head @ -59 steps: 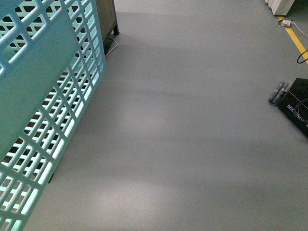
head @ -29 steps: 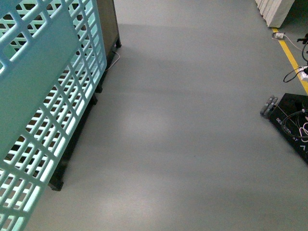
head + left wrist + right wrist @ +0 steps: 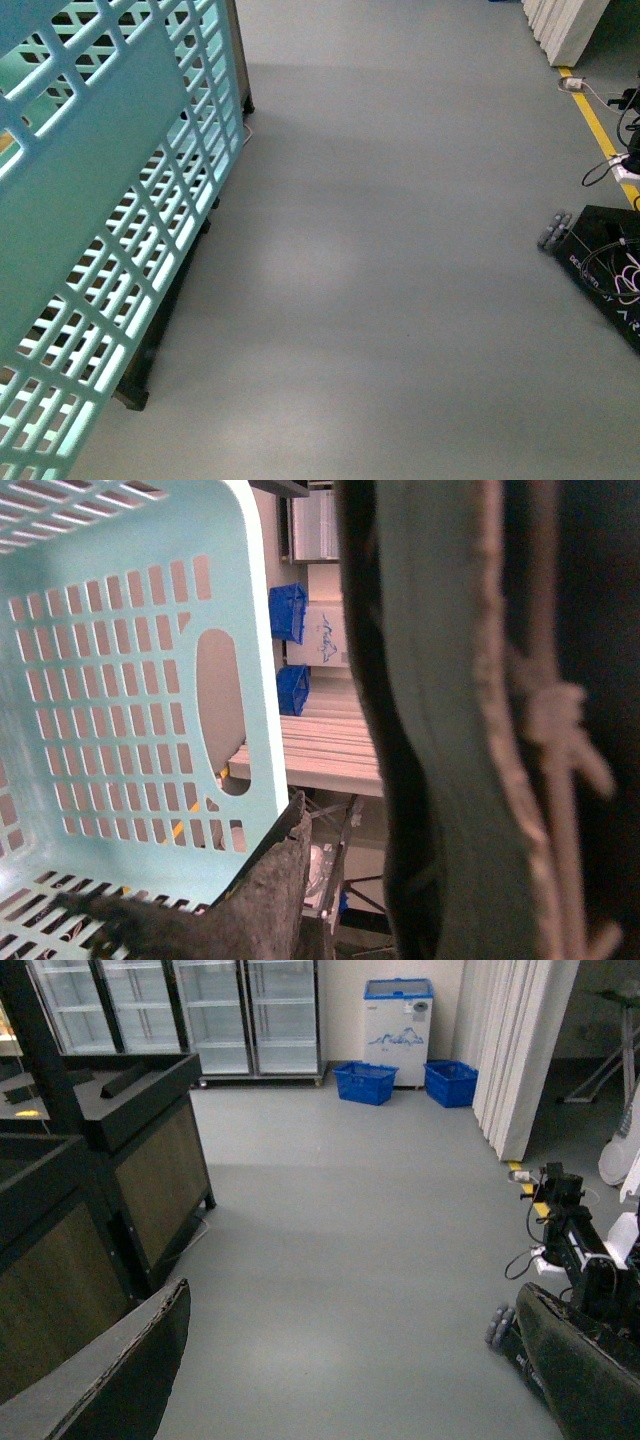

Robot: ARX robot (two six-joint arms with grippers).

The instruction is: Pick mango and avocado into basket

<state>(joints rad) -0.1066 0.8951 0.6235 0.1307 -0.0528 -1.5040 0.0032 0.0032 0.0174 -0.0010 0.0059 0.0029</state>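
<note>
A: What is seen nearest, and how is the left end effector (image 3: 345, 870) set?
B: Hard against its camera a handle (image 3: 440, 730) of the basket (image 3: 90, 200) is seen, with a frayed tie (image 3: 560, 720) knotted on it. One grey pad (image 3: 265, 910) is shown beside the handle; whether the handle is clamped cannot be told.
A: Why is the basket tilted?
B: It is judged to be hung by that handle, so its slotted wall is canted across the front view. No fruit is shown in the part of its inside that can be seen.
A: And the right end effector (image 3: 352, 1290)?
B: It is spread wide with nothing in its gap, well apart from the basket, over bare floor (image 3: 400, 260). It is probably held so to be ready for a fruit.
A: Where are the mango and the avocado?
B: Neither is found in any view, so picking is judged not yet begun.
A: What lies beyond the basket?
B: Behind the basket a dark stand (image 3: 140, 385) is seen; well to the right of the basket, a black base (image 3: 610, 250) with cables (image 3: 625, 272); far beyond the basket, fridges (image 3: 210, 1010) and blue bins (image 3: 365, 1082) are seen. A drive towards the fruit is thought to be needed first.
</note>
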